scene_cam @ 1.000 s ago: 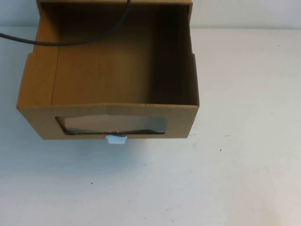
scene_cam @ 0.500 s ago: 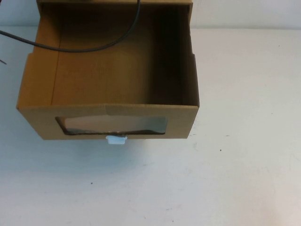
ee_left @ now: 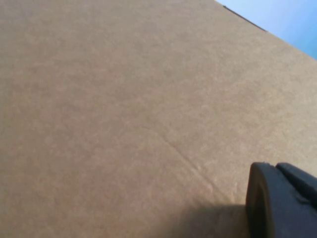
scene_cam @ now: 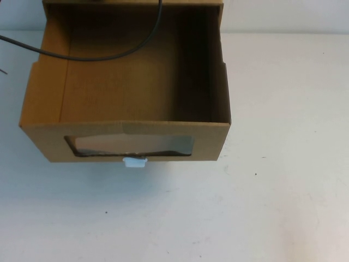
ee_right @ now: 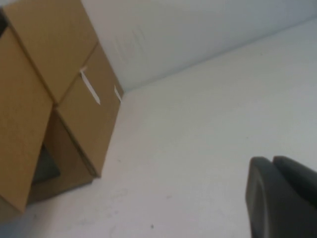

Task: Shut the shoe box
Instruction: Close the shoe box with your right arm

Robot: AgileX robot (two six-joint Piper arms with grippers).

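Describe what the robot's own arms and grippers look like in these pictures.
Little of them shows. The left gripper, close against the shoe box's brown cardboard, appears as a black, matte, rounded block with a seam. The right gripper, above the white table, looks the same: dark, rounded, plain. A thin black cable curves over the open drawer. No markings show.

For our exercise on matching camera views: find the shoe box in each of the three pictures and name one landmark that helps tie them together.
High view: the shoe box fills the upper left, drawer pulled out, window and white pull tab in front.
Left wrist view: its plain cardboard fills nearly the whole picture, beside the left tool.
Right wrist view: it stands at the left edge; the right tool is apart from it.
Shared landmark: the white table.
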